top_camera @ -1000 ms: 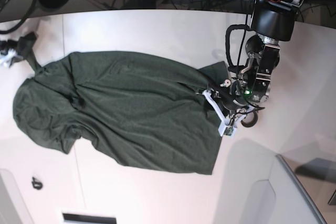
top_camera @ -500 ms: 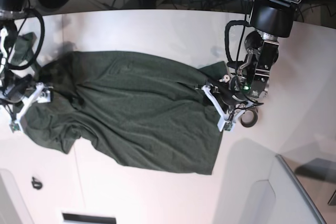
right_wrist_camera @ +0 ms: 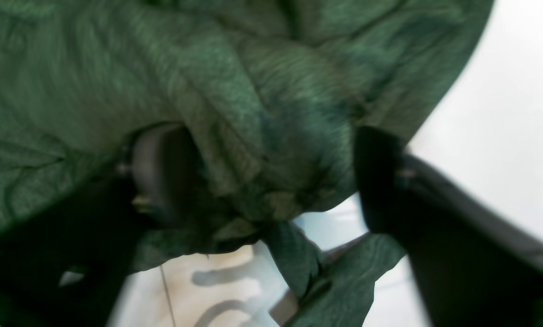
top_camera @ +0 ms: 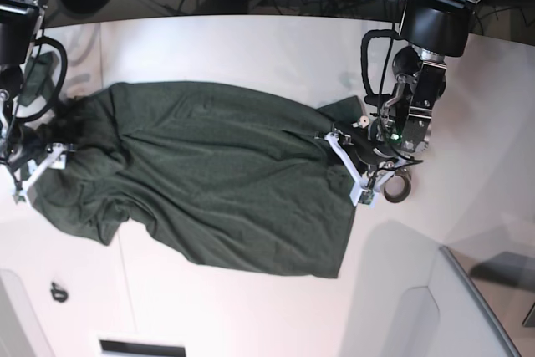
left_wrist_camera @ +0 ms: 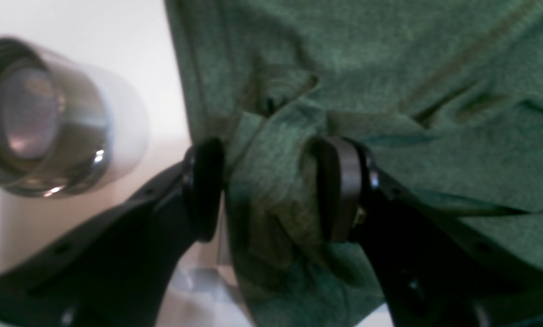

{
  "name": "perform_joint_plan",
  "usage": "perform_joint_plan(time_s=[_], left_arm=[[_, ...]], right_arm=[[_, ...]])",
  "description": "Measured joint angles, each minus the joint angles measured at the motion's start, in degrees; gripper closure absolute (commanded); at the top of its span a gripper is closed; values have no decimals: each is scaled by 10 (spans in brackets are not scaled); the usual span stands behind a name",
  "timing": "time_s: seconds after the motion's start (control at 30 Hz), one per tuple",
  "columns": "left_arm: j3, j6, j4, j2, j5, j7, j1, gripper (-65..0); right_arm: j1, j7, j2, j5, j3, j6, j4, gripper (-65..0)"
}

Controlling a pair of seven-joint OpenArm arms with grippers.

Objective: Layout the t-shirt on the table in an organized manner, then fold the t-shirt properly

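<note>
- Left end effector (left_wrist_camera: 271,188): pads either side of a bunched hem of the shirt (top_camera: 209,173), clamped on it (a metal ring (top_camera: 398,187) lies just beside).
- Right end effector (right_wrist_camera: 271,177): cloth is bunched between its pads, but one pad looks clear of it, so I cannot tell if it grips.
- The shirt lies spread on the white surface (top_camera: 251,48), lumpy at the right arm's end.
- Layout looks partly done; smoothing and all the folding remain, I'd judge.
</note>
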Motion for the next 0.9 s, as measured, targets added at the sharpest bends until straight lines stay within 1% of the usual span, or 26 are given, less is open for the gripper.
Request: perform_joint_plan(time_s=[0.07, 0.1, 0.13, 0.17, 0.2, 0.23, 0.27, 0.3, 0.43, 0.5, 0.53, 0.57, 0.6, 0.63, 0.7, 0.73, 0.83, 0.9], left_arm=[[3, 0, 0, 0, 0, 0, 0, -319], [3, 0, 0, 1, 0, 0, 1, -319], [7, 1, 0, 1, 0, 0, 1, -319], [20, 5, 0, 1, 2, 0, 0, -319], [32, 5, 0, 1, 2, 0, 0, -319], [43, 4, 0, 2, 2, -4, 0, -319], [48, 3, 1, 3, 0, -4, 0, -319], [53, 2, 1, 5, -2, -5, -1, -319], [54, 0, -1, 3, -2, -9, -2, -319], [53, 0, -6, 3, -2, -12, -2, -319], [53, -1, -14, 4, -2, -19, -2, -319], [53, -1, -22, 4, -2, -29, -4, -319], [53, -5, -28, 5, 6, -33, -5, -319], [52, -8, -33, 7, 22, -35, -8, -319], [50, -9, -42, 19, 80, -47, -10, -319], [50, -7, -42, 24, 117, -55, -10, -319], [45, 1, -24, 36, 184, -65, 6, -319], [45, 4, 1, 37, 197, -39, 15, -319]], right_arm=[[2, 0, -3, 2, 0, 0, 0, -89], [4, 0, -5, 4, 0, 0, 0, 0], [7, -2, -5, 2, 0, 0, 0, 0], [12, -10, -4, 2, 1, 0, 1, -32], [18, -21, -3, 2, 3, 0, 1, -30], [28, -28, -2, 0, 3, 0, 1, -8], [37, -31, -1, 0, 3, -1, 8, 0], [42, -35, 2, 2, 3, -2, 24, -2], [63, -66, 13, -2, 2, -6, 137, -3], [80, -91, 10, 0, 2, -5, 201, -3], [88, -103, 9, 6, 1, -1, 228, -2], [96, -120, 8, 3, 1, -1, 253, -2], [104, -126, 8, 3, 0, -3, 275, -2], [110, -132, 8, 4, 0, -3, 297, -2], [118, -138, 9, 3, -3, -4, 330, -2], [119, -140, 11, 1, -11, -4, 341, -2], [121, -143, 17, 1, -46, -4, 345, -2], [119, -143, 16, 2, -62, -4, 344, -2]])
